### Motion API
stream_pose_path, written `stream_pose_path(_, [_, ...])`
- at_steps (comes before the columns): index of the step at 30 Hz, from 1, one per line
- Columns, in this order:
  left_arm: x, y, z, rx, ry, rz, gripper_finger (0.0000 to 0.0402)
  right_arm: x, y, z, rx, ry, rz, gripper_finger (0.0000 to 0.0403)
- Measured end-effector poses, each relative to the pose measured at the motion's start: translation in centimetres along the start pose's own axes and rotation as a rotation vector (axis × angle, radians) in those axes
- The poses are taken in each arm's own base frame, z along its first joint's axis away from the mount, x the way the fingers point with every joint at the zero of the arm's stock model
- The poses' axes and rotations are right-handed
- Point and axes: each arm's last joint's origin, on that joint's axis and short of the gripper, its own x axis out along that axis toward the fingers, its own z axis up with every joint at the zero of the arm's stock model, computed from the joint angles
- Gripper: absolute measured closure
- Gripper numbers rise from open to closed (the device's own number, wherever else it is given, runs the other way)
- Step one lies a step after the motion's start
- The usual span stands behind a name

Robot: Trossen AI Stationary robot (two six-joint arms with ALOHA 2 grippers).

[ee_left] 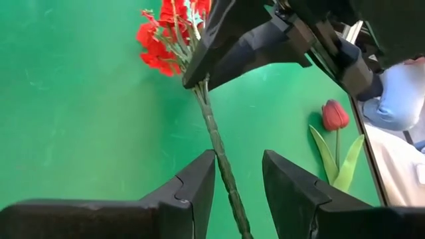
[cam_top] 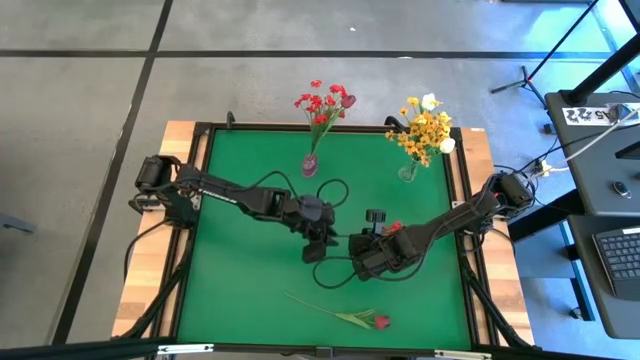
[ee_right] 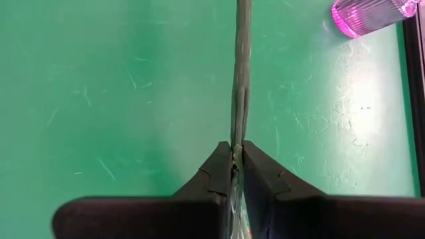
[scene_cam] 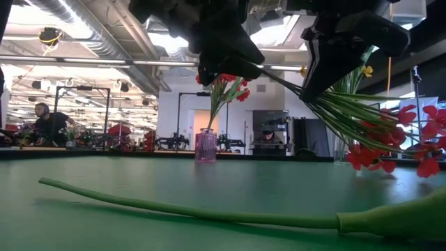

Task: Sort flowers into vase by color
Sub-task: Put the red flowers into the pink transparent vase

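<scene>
Above mid-table, the right gripper [ee_right: 237, 154] clamps a red-blossomed green plastic stem [ee_left: 214, 133] whose free length runs between the left gripper's [ee_left: 238, 174] parted fingers.

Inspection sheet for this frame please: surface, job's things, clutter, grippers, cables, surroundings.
Surface: green mat on a wooden table.
Job's things: pink vase holds red flowers; clear vase holds yellow and white ones; red cluster stem in mid-air; dark red bud flower lying on the mat's near side.
Clutter: nothing seen.
Grippers: right gripper shut on the red cluster stem; left gripper open around that stem.
Cables: black cable looping over the mat.
Surroundings: desk with keyboard to the right; a person far behind.
</scene>
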Motion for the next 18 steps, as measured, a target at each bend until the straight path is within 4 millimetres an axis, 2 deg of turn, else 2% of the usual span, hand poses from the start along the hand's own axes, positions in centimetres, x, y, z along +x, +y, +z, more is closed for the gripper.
stream_pose_path(11, [-0.12,1.1,0.37,-0.019,-0.006,0.026,0.0285,0.01,-0.02,0.01,0.002,0.0,0.0,0.0382])
stream_pose_path(18, [-0.11,1.04,0.24,0.009,0.004,0.027,0.0359,0.01,-0.03,0.01,0.001,-0.003,-0.007,0.0382])
